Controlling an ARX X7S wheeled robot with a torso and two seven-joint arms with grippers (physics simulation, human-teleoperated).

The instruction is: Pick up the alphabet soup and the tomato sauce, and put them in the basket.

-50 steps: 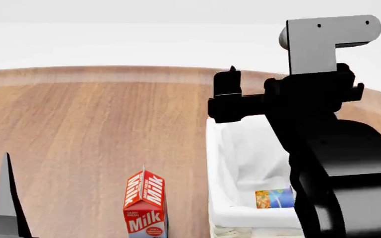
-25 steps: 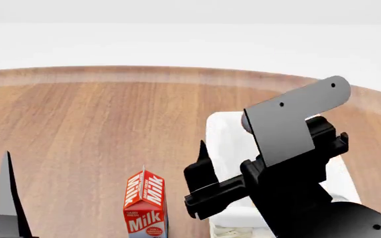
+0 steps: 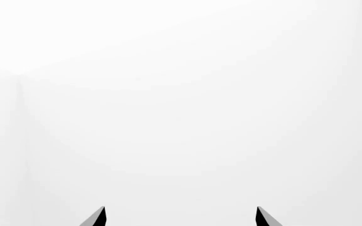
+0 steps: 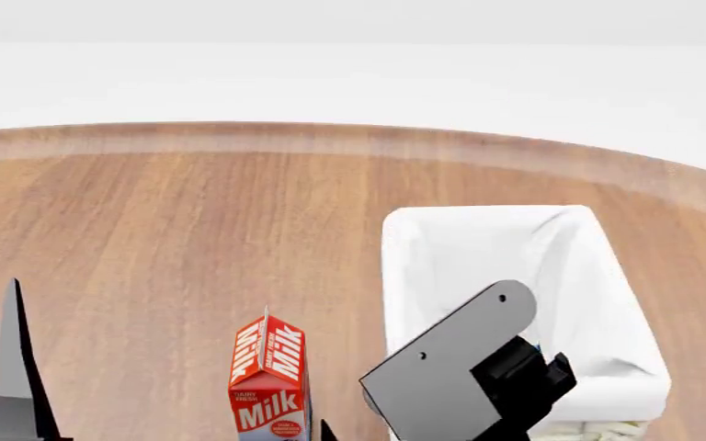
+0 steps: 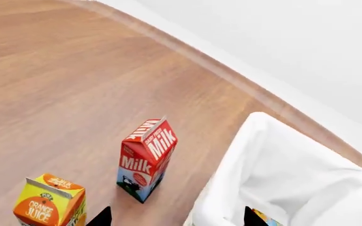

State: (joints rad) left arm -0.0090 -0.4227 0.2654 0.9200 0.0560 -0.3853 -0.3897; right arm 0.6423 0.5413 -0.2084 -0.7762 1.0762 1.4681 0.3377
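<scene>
Wood tabletop, white wall behind, curved far edge.

Near to far, head view: left gripper finger sticks up at the bottom-left corner. Left wrist view shows only blank white with the left gripper, two tips spread apart, nothing between them. Right arm bracket is low at bottom centre, just over the near rim of the basket.

Right wrist view: right gripper has tips spread wide, empty. Orange juice carton is nearest, then the milk carton upright just beside the basket's near-left wall.

Alphabet soup: only a sliver of orange-and-blue label shows at the frame edge inside the basket, beside one right fingertip. Probably lying on the liner, but too little is visible to call its axis or which way it points. Head view hides it behind the bracket.

Tomato sauce: not in any view. Can't give direction from either gripper.

Judgement: soup looks done, sauce is what remains. Right arm hangs at the basket and free; left is parked low at the near-left edge. Which arm is nearer depends on where the sauce sits, and that needs a look off-frame first.
</scene>
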